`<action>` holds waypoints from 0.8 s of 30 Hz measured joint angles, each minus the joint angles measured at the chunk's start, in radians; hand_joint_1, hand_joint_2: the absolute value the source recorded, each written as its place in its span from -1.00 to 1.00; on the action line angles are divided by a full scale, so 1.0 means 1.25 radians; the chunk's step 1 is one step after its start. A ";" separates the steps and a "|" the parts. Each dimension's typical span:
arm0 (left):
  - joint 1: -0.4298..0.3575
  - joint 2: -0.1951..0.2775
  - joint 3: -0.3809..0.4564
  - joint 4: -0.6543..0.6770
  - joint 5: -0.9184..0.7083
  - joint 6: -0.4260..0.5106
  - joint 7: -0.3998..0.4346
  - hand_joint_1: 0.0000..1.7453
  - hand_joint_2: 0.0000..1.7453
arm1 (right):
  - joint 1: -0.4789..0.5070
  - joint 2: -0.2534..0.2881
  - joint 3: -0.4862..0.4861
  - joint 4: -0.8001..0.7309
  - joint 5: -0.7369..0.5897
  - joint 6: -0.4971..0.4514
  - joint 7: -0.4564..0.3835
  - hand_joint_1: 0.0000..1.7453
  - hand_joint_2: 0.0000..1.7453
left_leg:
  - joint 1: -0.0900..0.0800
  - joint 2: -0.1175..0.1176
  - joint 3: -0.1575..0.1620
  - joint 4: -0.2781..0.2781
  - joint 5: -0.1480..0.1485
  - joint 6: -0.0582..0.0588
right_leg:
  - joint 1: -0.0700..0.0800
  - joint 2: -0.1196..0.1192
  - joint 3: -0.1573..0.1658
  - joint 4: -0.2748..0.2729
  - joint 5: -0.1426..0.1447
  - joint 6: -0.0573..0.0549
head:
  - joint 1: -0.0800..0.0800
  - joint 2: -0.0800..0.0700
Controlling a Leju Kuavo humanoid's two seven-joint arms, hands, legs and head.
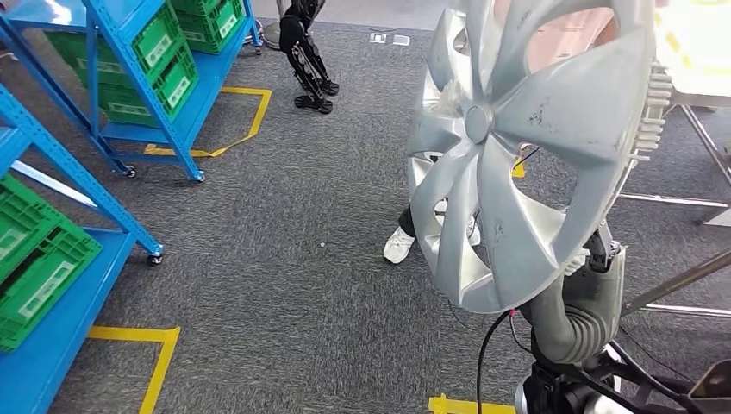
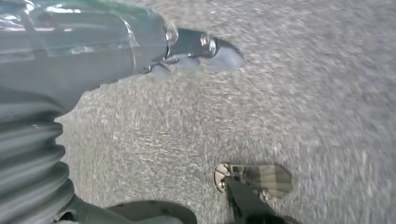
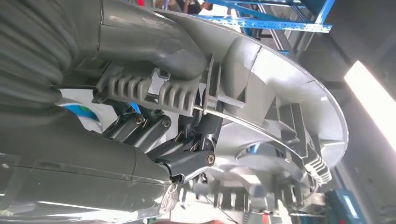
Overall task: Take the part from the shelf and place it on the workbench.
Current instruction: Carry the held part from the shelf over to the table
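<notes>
From the head view, the silver wheel cover [image 1: 526,147] is held up on edge in front of the robot, its spoked face turned toward the camera, well above the grey carpet [image 1: 284,259]. The right hand [image 1: 595,259] grips it at the lower rim, mostly hidden behind the disc. Blue shelving [image 1: 112,78] with green crates [image 1: 34,259] stands off to the left, and a person's white shoe [image 1: 398,246] shows just behind the cover. In the left wrist view, the left hand [image 2: 140,51] hangs over the blurred carpet holding nothing; how its fingers lie I cannot tell. In the right wrist view, the right hand's thumb and dark fingers [image 3: 187,158] pinch the cover's ribbed rim, the cover's back side curving away.
</notes>
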 joint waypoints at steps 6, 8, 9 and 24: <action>0.001 0.002 0.000 0.000 0.021 -0.010 0.052 -1.00 1.00 | -0.009 0.000 0.013 -0.002 0.011 -0.005 0.002 1.00 1.00 | -0.003 0.083 0.018 -0.002 -0.018 0.000 | -0.010 -0.057 -0.059 0.108 -0.010 0.017 | 0.014 0.000; 0.001 -0.002 0.003 0.000 0.027 -0.015 0.041 -1.00 1.00 | -0.009 -0.002 0.017 -0.009 0.023 -0.015 0.008 1.00 1.00 | -0.004 0.100 0.027 -0.001 -0.026 -0.006 | -0.007 -0.087 -0.006 0.002 0.038 0.013 | 0.016 0.000; 0.001 -0.006 0.004 -0.001 0.027 -0.017 0.025 -1.00 1.00 | -0.011 -0.003 0.019 -0.013 0.026 -0.020 0.014 1.00 1.00 | -0.006 0.108 0.030 -0.001 -0.029 -0.010 | -0.003 -0.101 0.011 -0.032 0.046 0.008 | 0.017 0.000; 0.007 -0.038 0.006 -0.007 -0.001 -0.020 -0.055 -1.00 1.00 | -0.030 -0.029 0.025 -0.091 0.045 -0.051 0.113 1.00 1.00 | 0.006 -0.045 -0.034 0.054 0.001 -0.021 | 0.002 0.020 0.040 -0.053 0.028 -0.023 | -0.006 0.000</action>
